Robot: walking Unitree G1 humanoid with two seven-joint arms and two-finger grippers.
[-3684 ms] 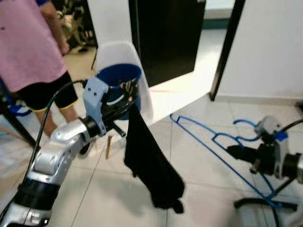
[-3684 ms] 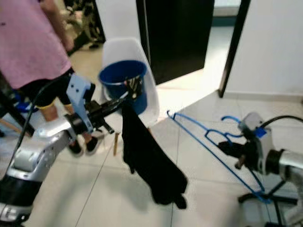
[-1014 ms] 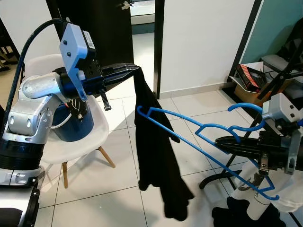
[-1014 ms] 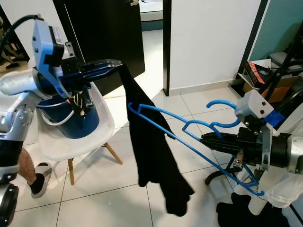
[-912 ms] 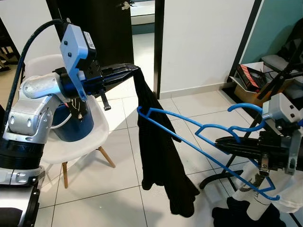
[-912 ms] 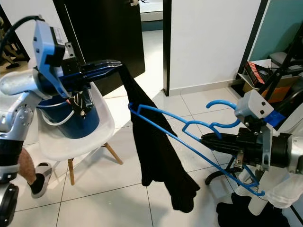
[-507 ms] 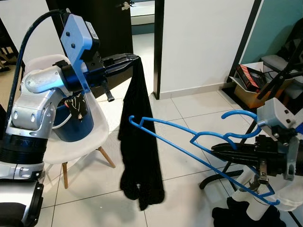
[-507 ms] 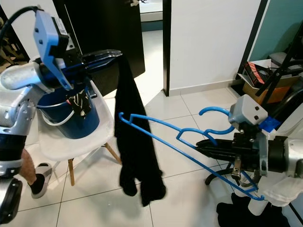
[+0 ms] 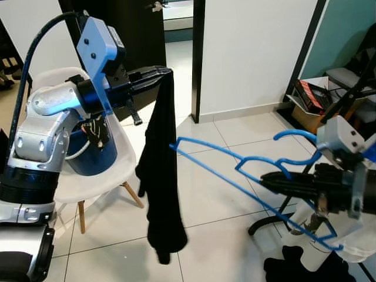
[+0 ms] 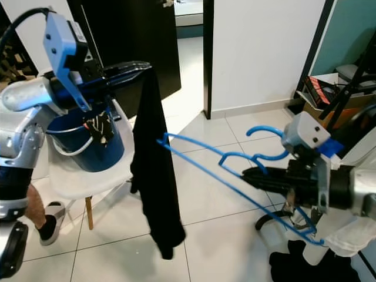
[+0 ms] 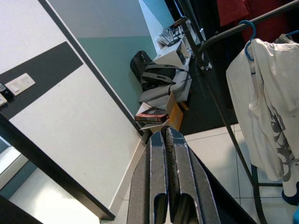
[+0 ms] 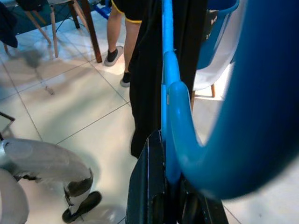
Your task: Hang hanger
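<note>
1. A black garment is pinched at its top edge by the left gripper, whose two black fingers are pressed together on the cloth, as the left wrist view shows.
2. The garment is held up in the air in front of a white chair and hangs straight down, its lower end clear of the tiled floor.
3. A blue bucket is seen standing on the chair seat, behind the left arm.
4. A blue hanger is clamped by the right gripper near the base of its hook, the fingers being closed on the blue wire in the right wrist view.
5. The hanger is held roughly level and stretched toward the robot's left, its far tip lying just beside the hanging garment; whether tip and cloth touch cannot be told.
6. The hook of the hanger curls upward above the right gripper.
7. A white shirt is seen hung on a dark clothes rack in the left wrist view.
8. A person's legs and shoes are visible beyond the garment in the right wrist view.
</note>
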